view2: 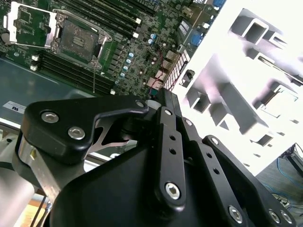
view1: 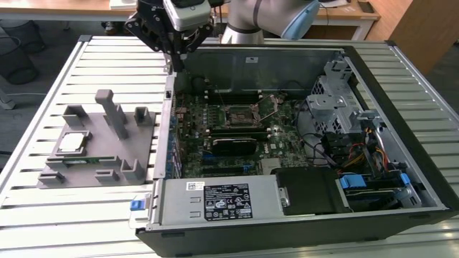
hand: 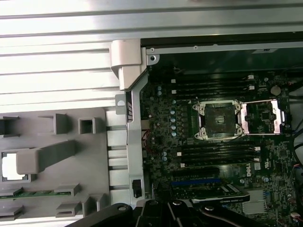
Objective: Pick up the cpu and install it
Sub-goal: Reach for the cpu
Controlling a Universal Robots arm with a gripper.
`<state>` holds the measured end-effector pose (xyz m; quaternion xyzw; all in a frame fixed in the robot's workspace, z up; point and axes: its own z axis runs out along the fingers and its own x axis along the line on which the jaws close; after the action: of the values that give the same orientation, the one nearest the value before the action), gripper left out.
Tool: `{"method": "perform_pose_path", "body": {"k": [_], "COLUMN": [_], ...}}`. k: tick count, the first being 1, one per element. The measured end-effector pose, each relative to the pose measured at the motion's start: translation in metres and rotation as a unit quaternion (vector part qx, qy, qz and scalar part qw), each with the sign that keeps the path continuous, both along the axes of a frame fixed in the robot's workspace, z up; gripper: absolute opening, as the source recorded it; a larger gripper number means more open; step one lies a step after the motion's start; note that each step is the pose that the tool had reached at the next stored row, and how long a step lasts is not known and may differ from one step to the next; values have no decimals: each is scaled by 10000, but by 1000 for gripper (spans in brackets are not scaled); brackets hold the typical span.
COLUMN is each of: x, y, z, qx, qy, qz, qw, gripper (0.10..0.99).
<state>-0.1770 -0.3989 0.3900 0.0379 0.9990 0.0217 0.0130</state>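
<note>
The cpu [view1: 72, 142], a small square with a silvery top, lies in a pocket of the grey holder [view1: 107, 172] on the exterior view's left, beside the open computer case. In the first wrist view the cpu [hand: 8, 166] shows as a bright square partly behind a grey post. The empty black socket [view1: 240, 115] sits mid-motherboard with its metal frame swung open, and it appears again as the socket [hand: 218, 120] and the socket [view2: 78, 38]. My gripper [view1: 176, 63] hangs shut and empty above the case's far left corner, well away from the cpu.
A thin green memory stick [view1: 83, 160] lies in the holder in front of the cpu. Tall grey posts [view1: 107, 110] rise from the holder. Inside the case [view1: 301, 215] are the power supply, a drive cage [view1: 337, 102] and cables. The slatted table [view1: 72, 215] surrounds everything.
</note>
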Motion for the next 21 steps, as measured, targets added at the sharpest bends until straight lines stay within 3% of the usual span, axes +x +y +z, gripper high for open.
{"method": "perform_pose_path", "body": {"k": [10,21], "x": [-60,-247], "y": [0,0], "z": [-6,-17], "qx": [0,0], "qy": [0,2], "qz": [0,0], "qw": [10000,10000], "gripper": [106,106]}}
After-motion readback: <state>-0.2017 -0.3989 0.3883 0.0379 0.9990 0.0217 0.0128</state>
